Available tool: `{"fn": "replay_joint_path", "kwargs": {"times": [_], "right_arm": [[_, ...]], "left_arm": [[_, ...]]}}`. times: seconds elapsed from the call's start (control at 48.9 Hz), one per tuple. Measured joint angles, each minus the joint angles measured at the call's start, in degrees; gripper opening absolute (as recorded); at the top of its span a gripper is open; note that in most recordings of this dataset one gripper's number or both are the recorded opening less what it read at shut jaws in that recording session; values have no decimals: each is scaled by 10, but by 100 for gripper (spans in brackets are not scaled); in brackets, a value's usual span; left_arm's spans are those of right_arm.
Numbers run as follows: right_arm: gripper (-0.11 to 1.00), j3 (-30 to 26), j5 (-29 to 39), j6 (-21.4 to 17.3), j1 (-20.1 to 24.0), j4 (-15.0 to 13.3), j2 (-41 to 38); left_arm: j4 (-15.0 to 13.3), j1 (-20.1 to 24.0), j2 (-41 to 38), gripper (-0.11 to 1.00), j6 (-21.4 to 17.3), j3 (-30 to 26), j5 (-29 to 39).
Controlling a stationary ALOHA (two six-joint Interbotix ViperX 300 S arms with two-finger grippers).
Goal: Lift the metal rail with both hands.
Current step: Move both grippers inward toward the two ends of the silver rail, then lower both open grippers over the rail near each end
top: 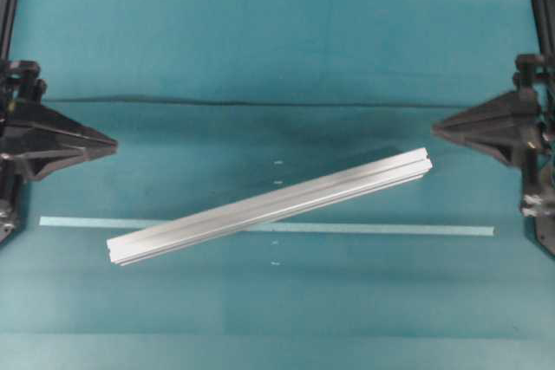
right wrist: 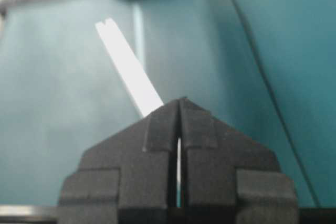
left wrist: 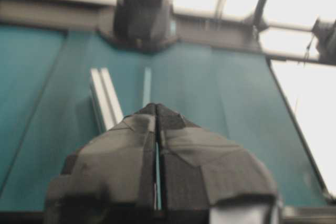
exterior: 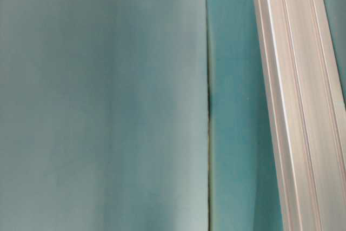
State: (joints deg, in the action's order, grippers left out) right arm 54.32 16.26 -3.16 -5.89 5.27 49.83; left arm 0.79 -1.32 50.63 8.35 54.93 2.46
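The rail (top: 269,206), judged stiff, smooth and fairly heavy, is best taken near each end; both grippers (top: 114,142) (top: 434,127) are closed, empty

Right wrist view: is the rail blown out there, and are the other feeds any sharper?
Right wrist view: yes, the metal rail glares to flat white, its grooves lost, only the end notch readable. Left wrist view: soft overall, with washed-out brightness beyond the table; the left gripper is blurred. Table-level view: very close and hazy. Overhead view: evenly lit, grooves visible on the rail.
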Motion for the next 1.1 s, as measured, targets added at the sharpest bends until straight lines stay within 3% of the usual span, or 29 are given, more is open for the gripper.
{"fn": "replay_joint_path", "kwargs": {"times": [0.286,0.43,0.573,0.696,0.818,1.105], "right_arm": [[-2,-120,199,24,-17,-4,-134],[-3,-164,267,63,-17,-5,-201],[-3,-220,334,128,-17,-5,-265],[-3,-250,369,180,-17,-5,-310],[-3,-271,391,229,-18,-5,-342],[-2,-266,400,258,-33,-6,-390]], "left_arm": [[0,-18,-98,-4,61,-113,179],[1,-18,-136,-4,88,-129,242],[1,-21,-168,-4,112,-146,277],[3,-23,-201,-4,137,-162,345],[3,-25,-238,-4,138,-182,396],[4,-34,-291,-4,138,-205,430]]}}
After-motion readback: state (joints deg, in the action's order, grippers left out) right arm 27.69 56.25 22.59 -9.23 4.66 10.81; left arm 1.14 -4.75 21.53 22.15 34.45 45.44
